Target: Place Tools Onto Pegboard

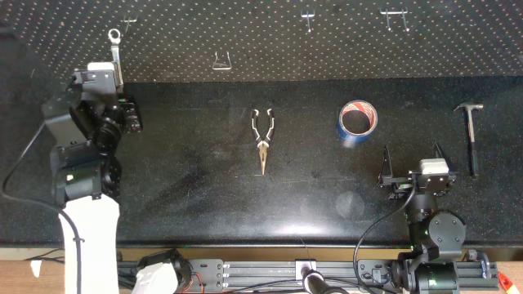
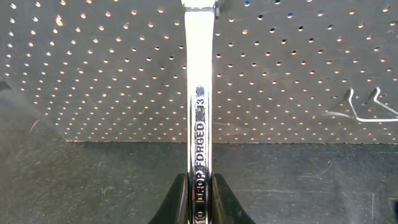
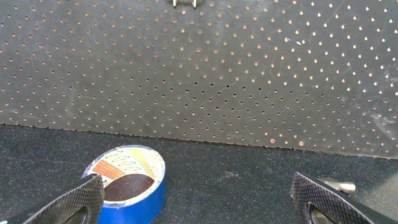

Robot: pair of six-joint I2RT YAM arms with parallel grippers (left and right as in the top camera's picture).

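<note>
Left gripper (image 2: 199, 186) is clamped on a wrench (image 2: 199, 93), held upright before the pegboard (image 2: 93, 74). Right gripper (image 3: 196, 190) is raised above the table, fingers spread wide (blue tape roll (image 3: 127, 177) nearby).

Print on one item: the shiny flat steel wrench (image 2: 199, 124). Stamped raised lettering runs lengthwise down its shank, one word in capitals with a two-digit size number just above it. More characters follow lower down, partly hidden where the shank sits between the fingers of the left gripper (image 2: 199, 182).

The blue roll of tape (image 3: 126, 182) has an orange and yellow printed label on its face. The markings are too small to make out.
</note>
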